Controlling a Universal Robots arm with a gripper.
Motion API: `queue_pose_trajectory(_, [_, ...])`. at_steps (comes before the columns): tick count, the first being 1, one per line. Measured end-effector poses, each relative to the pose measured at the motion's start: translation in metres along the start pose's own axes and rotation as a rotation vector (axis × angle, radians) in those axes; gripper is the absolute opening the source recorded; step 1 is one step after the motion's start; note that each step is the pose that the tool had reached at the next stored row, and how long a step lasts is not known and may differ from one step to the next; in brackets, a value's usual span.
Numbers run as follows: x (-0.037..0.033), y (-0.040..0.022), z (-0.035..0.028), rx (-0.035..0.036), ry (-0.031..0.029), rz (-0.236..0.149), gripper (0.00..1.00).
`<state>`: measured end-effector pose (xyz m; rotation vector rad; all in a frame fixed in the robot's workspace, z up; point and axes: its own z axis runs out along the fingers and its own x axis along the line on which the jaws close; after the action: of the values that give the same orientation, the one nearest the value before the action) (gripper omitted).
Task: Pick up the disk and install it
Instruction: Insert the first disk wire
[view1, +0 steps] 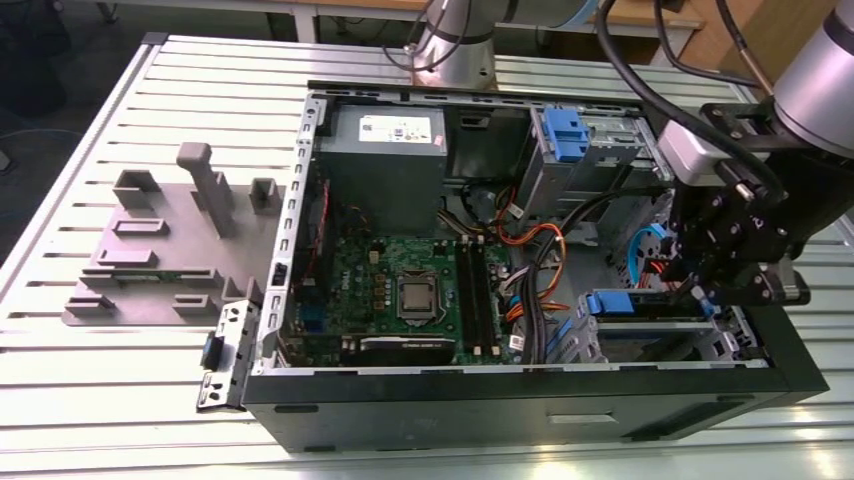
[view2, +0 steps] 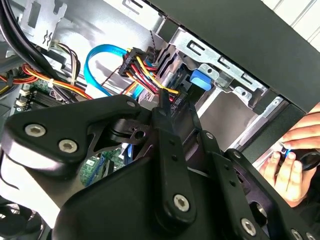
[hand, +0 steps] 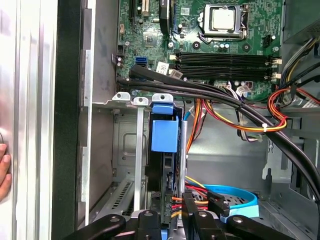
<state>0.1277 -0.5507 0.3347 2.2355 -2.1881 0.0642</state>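
Note:
The disk stands on edge in the drive bay at the corner of the open computer case. Its blue carrier tab faces the first wrist view, and in the exterior view the tab shows low on the exterior view's right. My gripper sits over the disk's cable end. Its black fingers flank the disk's two faces and are still part open. In the exterior view my gripper hangs just inside the case's wall on the exterior view's right.
Red, yellow and orange power leads and a blue data cable run close beside the bay. A second blue carrier sits in the upper bay. A grey fixture lies outside the case. A person's hand rests beyond the case wall.

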Motion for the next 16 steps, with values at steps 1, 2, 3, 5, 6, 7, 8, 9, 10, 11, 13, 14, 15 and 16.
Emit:
queue_pose_trajectory(1, [0.0,0.0,-0.0005,-0.0002,0.0001,0.0,0.31])
queue_pose_trajectory(2, [0.0,0.0,-0.0008,-0.0004,0.0,0.0,0.31])
queue_pose_trajectory(3, [0.0,0.0,-0.001,-0.0005,-0.0002,0.0,0.31])
queue_pose_trajectory(5, [0.0,0.0,-0.0014,-0.0006,-0.0001,0.0,0.31])
queue_pose_trajectory(6, [0.0001,0.0,-0.0017,-0.0007,0.0,0.0,0.31])
queue_pose_trajectory(7, [0.0001,0.0,-0.0019,-0.0008,-0.0001,0.0,0.31])
queue_pose_trajectory(8, [0.0001,0.0,-0.0022,-0.0008,0.0,0.0,0.31])
queue_pose_trajectory(9, [0.0001,0.0,-0.0025,-0.001,0.0001,0.0,0.31])
queue_pose_trajectory(10, [0.0001,-0.0001,-0.0029,-0.0012,0.0001,0.0,0.31])
queue_pose_trajectory(11, [0.0001,-0.0001,-0.0032,-0.0014,0.0001,0.0,0.31])
queue_pose_trajectory(13, [0.0001,-0.0001,-0.0037,-0.0019,-0.0001,0.0,0.31])
queue_pose_trajectory(14, [0.0002,-0.0001,-0.004,-0.0022,-0.0001,0.0,0.31])
queue_pose_trajectory(15, [0.0002,-0.0001,-0.0044,-0.0025,0.0,0.0,0.31])
queue_pose_trajectory(16, [0.0002,-0.0001,-0.0048,-0.0029,0.0,0.0,0.31])
